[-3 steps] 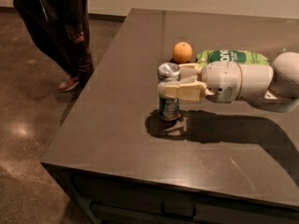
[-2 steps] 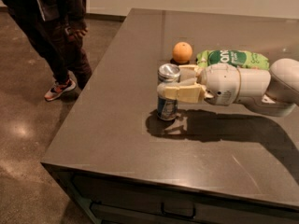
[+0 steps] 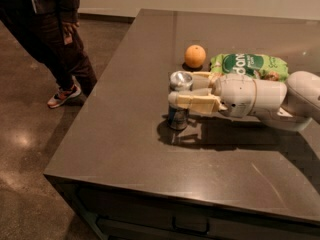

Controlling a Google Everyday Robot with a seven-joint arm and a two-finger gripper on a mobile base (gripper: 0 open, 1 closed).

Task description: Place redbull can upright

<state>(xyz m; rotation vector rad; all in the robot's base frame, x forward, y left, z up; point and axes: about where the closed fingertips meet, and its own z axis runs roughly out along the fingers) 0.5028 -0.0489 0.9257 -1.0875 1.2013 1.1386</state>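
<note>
The gripper [image 3: 179,90] opens its jaws around the redbull can [image 3: 177,118], standing on the desk [image 3: 125,134] near the orange [image 3: 195,56]; next I think it must gently back away.

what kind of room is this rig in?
Probably an office break area: dark counter with drawers beneath, polished concrete floor, an orange and a green snack bag. The gripper, mid-counter, opens around the upright redbull can.
</note>
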